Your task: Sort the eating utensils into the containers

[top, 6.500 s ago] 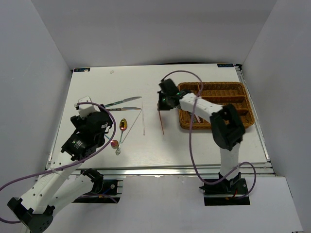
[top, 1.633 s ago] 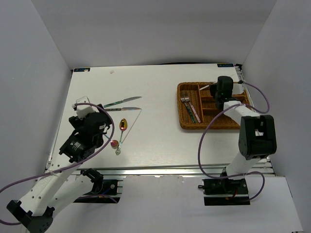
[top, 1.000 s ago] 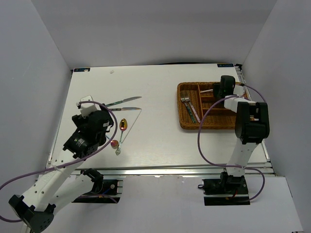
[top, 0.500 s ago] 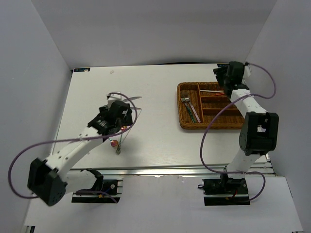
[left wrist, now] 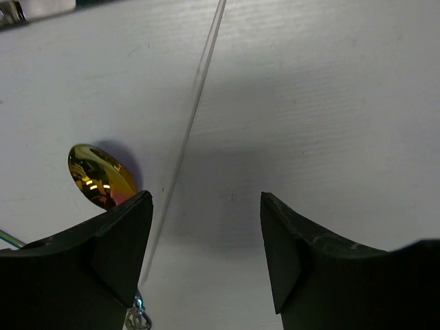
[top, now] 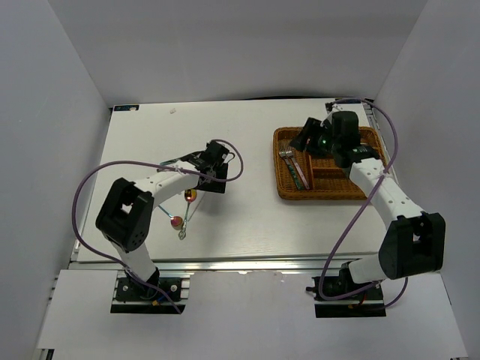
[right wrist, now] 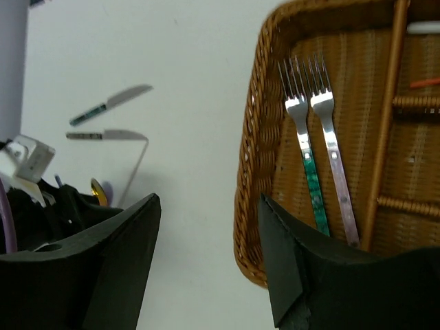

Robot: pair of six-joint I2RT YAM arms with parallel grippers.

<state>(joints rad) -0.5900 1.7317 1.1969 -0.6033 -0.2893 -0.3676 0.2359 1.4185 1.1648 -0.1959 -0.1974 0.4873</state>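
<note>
On the table lie a gold spoon [top: 190, 196], a red-bowled spoon [top: 177, 221], a thin white chopstick [left wrist: 193, 115] and two knives [right wrist: 110, 101]. My left gripper [top: 209, 181] hangs open and empty just above the table, with the chopstick by its left finger and the gold spoon [left wrist: 102, 176] further left. The wicker tray [top: 287, 191] holds two forks [right wrist: 307, 148] in its left slot and a red chopstick [right wrist: 424, 82] in a far section. Above the tray's left rim, my right gripper [right wrist: 210, 199] is open and holds nothing.
White walls close in the table on three sides. A purple cable loops from each arm over the table. The left arm's forearm lies across the knives in the top view.
The left arm has reached right, from the table's left side to the chopstick, its jaws narrowing a little. The right gripper has opened wider and moved from the tray's far corner to its left rim.
</note>
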